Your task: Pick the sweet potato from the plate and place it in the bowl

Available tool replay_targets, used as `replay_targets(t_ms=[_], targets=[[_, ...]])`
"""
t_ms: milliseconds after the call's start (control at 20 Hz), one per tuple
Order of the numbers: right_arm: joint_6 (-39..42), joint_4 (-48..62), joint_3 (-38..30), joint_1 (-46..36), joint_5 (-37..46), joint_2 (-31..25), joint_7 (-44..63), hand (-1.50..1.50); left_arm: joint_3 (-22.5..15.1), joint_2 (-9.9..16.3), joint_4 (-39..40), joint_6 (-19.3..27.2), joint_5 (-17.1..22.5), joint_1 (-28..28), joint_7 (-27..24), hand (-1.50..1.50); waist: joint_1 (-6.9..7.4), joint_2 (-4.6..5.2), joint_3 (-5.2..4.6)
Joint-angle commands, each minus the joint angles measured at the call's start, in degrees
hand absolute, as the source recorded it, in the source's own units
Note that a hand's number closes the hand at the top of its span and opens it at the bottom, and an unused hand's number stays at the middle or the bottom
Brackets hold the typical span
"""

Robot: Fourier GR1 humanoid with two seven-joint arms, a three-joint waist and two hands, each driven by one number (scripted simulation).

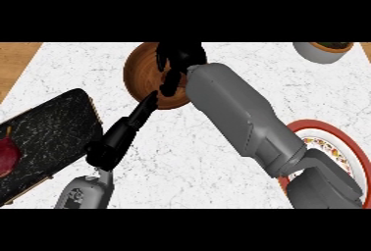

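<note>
a: where's the sweet potato?
b: can't see it; the right robot hand (176, 59) hangs over the brown bowl (139, 73), fingers curled downward, and whether they clasp anything i can't tell

a: and the plate?
b: the red-rimmed plate (346, 142) sits at the right, mostly hidden by the grey right forearm (243, 117)

a: the other one?
b: the left robot hand (116, 139) lies relaxed with straight fingers pointing at the bowl's rim

a: what else?
b: a dark slab (51, 132) at the left edge carries a reddish thing (6, 154); a small white pot (322, 50) sits top right; bare white worktop (181, 157) between the arms
</note>
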Motion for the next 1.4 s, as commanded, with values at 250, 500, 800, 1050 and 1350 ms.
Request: replay_targets(t_ms=[250, 500, 800, 1050, 1350], targets=[[0.99, 6.11, -6.71, -2.01, -6.58, 0.01, -11.40, -1.50, 0.19, 0.74, -0.15, -0.84, 0.00, 0.79, -0.30, 0.00, 0.58, 0.27, 0.05], [-3.83, 8.97, -12.47, -5.03, -10.01, -0.57, -11.00, -1.50, 0.38, 0.53, -0.05, -0.88, 0.36, 2.58, -1.50, 0.00, -0.50, -0.11, 0.05], [-10.02, 11.48, -19.63, -1.42, -15.16, -3.70, -14.02, -1.50, 0.79, -0.06, -1.16, 0.20, 0.23, 1.58, 0.17, 0.00, -1.60, -0.21, 0.10], [-7.78, 14.49, -23.75, -2.17, -17.92, -9.51, -14.45, -1.50, 0.86, 0.91, -1.05, -0.75, -0.02, 1.41, 0.00, 0.00, -1.06, 0.09, 0.11], [-3.31, 15.53, -27.22, 3.34, -20.36, -17.38, -22.08, -1.50, 2.29, 1.11, -1.43, -0.70, 0.80, 1.21, -0.56, 0.00, -1.42, 0.11, 0.18]])
